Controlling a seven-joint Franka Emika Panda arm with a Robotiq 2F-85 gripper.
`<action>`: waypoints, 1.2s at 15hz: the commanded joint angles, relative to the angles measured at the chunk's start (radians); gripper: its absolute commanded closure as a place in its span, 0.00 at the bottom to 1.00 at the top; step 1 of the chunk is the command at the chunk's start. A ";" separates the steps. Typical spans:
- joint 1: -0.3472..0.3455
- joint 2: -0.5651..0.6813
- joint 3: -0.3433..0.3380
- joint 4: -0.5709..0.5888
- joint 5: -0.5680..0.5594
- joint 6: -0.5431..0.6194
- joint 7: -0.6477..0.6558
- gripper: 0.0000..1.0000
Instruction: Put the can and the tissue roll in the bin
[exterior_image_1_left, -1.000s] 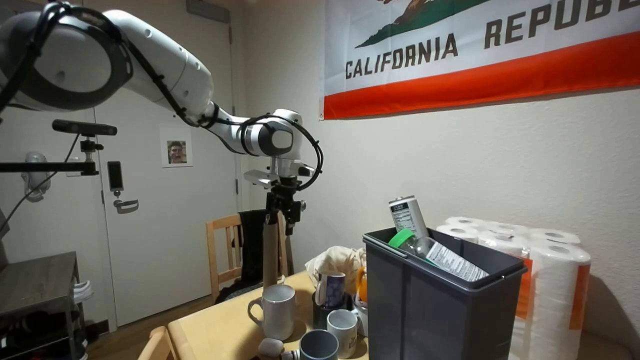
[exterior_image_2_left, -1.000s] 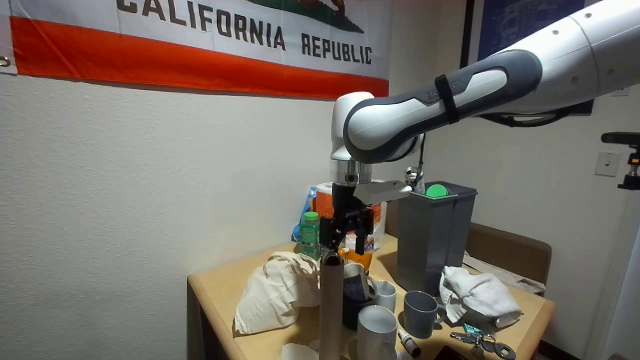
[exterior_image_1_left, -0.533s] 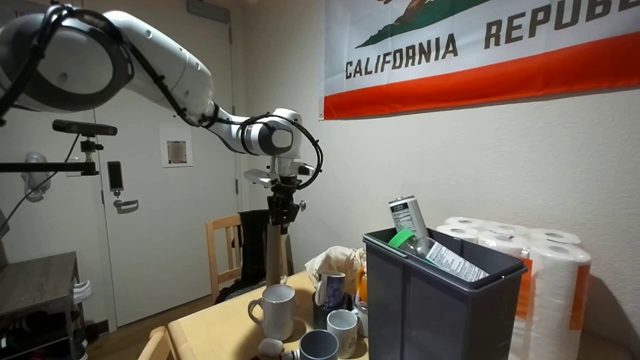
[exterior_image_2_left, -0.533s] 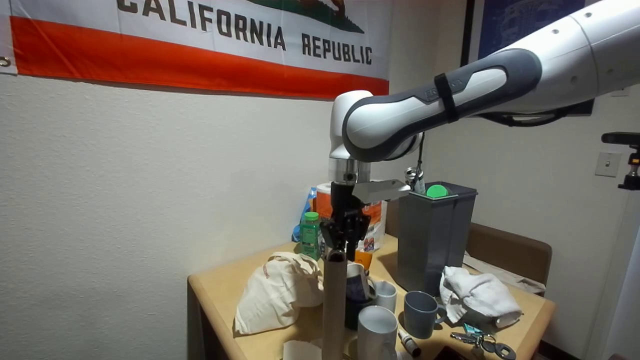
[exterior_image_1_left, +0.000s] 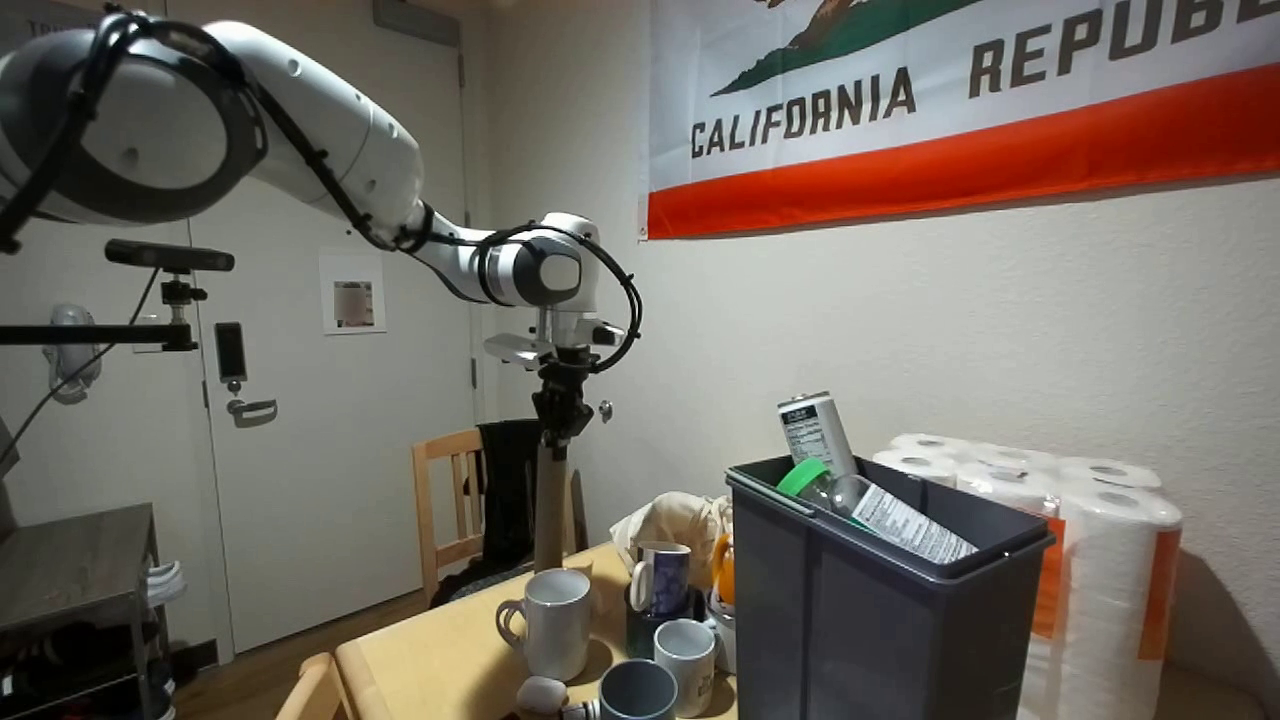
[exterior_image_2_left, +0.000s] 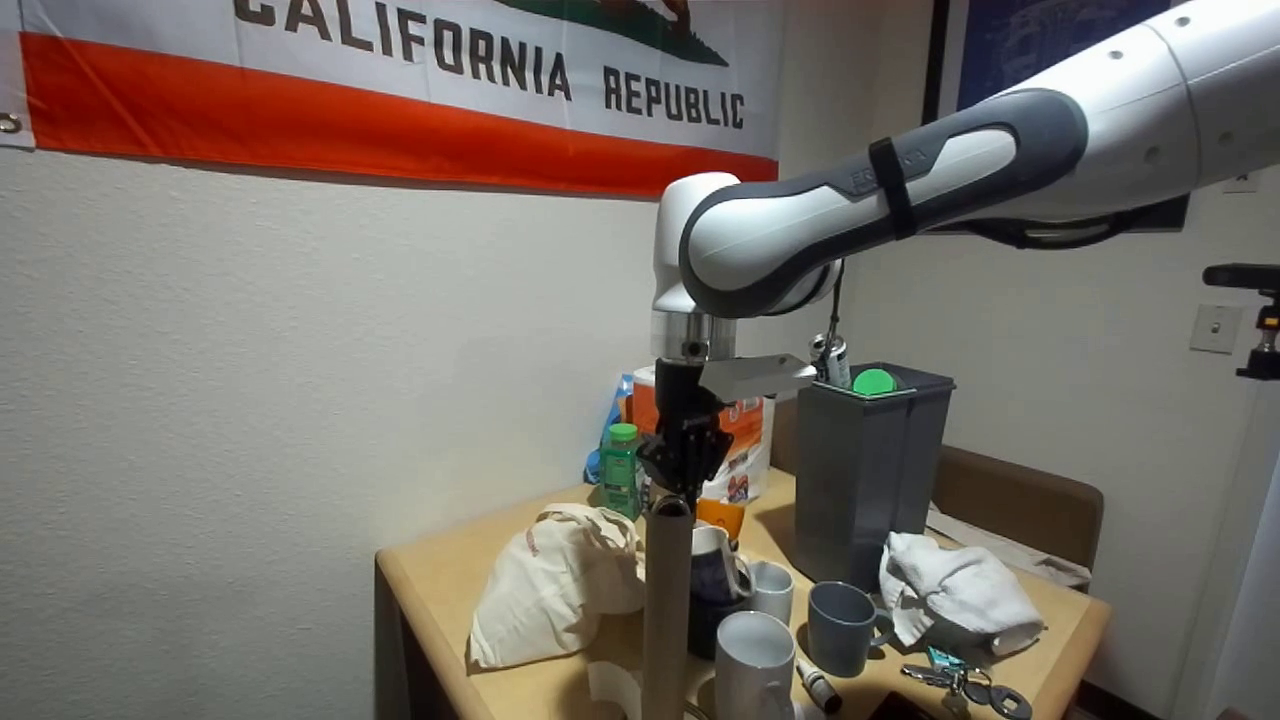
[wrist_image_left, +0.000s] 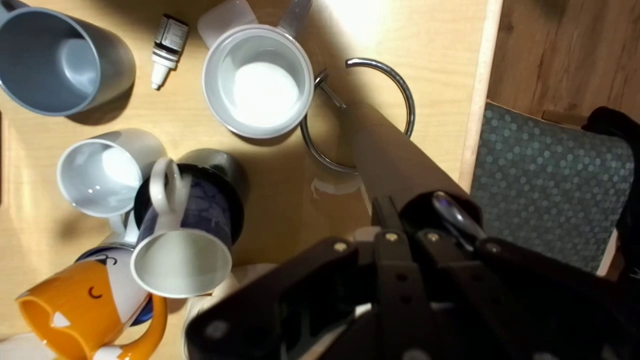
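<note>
Tissue roll (wrist_image_left: 395, 157), rim pinched in my near-closed claw (exterior_image_2_left: 685, 492), stands long axis upright, mouth toward half-past-four in wrist view!

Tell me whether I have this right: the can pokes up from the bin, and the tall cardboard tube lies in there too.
One part is wrong: the tall cardboard tube is outside the bin, upright, with the gripper at its top, as both exterior views show. The can does poke up from the bin.
</note>
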 joint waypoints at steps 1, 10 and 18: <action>0.003 0.000 -0.001 0.040 -0.001 -0.042 -0.026 1.00; 0.044 -0.024 -0.006 0.192 -0.090 -0.208 -0.008 1.00; 0.110 -0.031 0.003 0.429 -0.175 -0.449 -0.018 1.00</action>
